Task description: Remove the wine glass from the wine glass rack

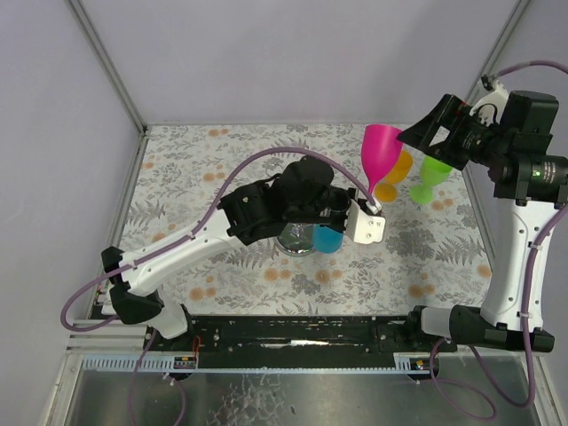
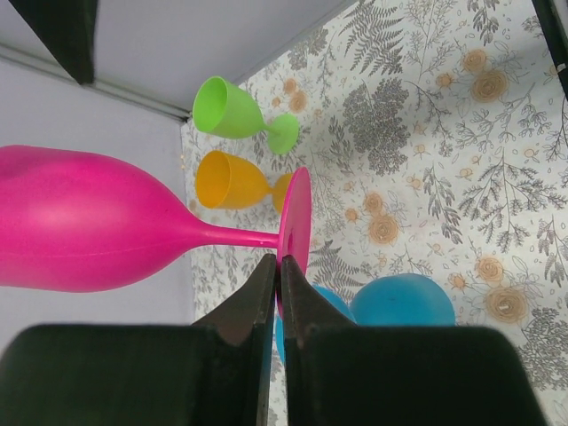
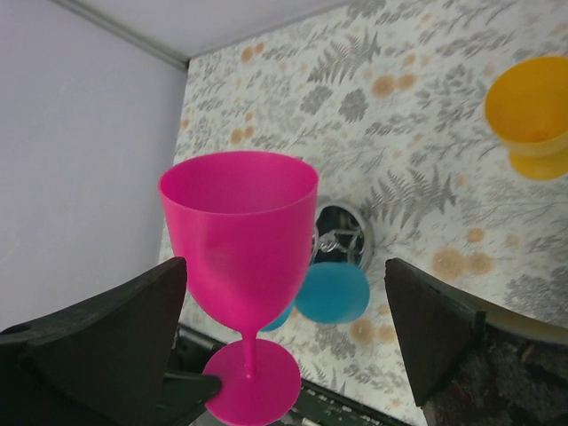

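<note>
Status for you:

- Your left end effector (image 2: 277, 263) is clamped on the rim of the wine glass (image 2: 89, 222) foot. The jaws are nearly together, with the thin pink disc pinched between them.
- The pink wine glass is off the wine glass rack (image 1: 295, 238) and up in the air, to the right of it and over the surface (image 1: 222, 169). In the right wrist view the bowl opens upward and the stem and foot are below.
- In the top view you only see the rack's shiny round base; the left arm covers the rest. The right wrist view shows the same base directly behind the pink bowl.
- A blue glass (image 1: 327, 238) is just beside the rack base. I can't tell whether it hangs from the rack or stands on the surface.
- Your right end effector (image 1: 426, 133) is wide open and holding nothing. It's raised near the pink bowl, and its fingers (image 3: 106, 328) frame the glass from either side in its own camera without touching it.
- An orange glass (image 1: 397, 173) and a green glass (image 1: 432, 177) stand side by side on the surface at the far right, well apart from the rack.
</note>
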`<state>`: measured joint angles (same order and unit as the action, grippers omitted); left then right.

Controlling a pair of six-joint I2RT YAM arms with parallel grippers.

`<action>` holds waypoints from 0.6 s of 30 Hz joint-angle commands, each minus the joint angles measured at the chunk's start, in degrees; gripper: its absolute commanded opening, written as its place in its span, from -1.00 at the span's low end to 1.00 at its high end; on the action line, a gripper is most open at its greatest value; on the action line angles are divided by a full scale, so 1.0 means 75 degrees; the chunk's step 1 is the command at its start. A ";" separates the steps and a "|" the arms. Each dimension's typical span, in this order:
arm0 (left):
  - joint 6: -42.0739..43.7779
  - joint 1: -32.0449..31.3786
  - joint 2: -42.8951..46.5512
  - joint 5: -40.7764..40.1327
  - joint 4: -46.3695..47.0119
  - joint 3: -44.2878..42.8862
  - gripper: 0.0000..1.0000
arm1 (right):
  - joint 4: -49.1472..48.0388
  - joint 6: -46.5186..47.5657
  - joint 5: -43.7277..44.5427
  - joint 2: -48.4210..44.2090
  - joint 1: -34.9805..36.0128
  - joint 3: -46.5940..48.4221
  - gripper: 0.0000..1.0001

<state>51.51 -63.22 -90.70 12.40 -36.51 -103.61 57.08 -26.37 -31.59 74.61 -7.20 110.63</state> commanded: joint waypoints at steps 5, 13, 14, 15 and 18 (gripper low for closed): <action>0.0878 -0.0378 -0.0064 -0.0174 0.0732 0.0171 -1.00 | 0.0248 0.0190 -0.1658 -0.0418 -0.0021 -0.0623 1.00; 0.1166 -0.0693 -0.0217 -0.0226 0.0704 0.0168 -1.00 | 0.0226 0.0281 -0.2173 -0.0550 -0.0013 -0.1092 0.90; 0.1183 -0.0722 -0.0239 -0.0224 0.0691 0.0171 -1.00 | 0.0191 0.0252 -0.2234 -0.0579 -0.0004 -0.1190 0.89; 0.1204 -0.0749 -0.0261 -0.0239 0.0686 0.0165 -1.00 | 0.0183 0.0247 -0.2272 -0.0603 0.0005 -0.1282 0.88; 0.1299 -0.0808 -0.0273 -0.0269 0.0686 0.0181 -1.00 | 0.0194 0.0318 -0.2280 -0.0690 0.0071 -0.1631 0.87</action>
<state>58.72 -68.34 -92.03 10.85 -35.62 -102.43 59.33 -24.60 -44.45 70.74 -7.29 100.95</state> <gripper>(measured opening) 0.007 0.940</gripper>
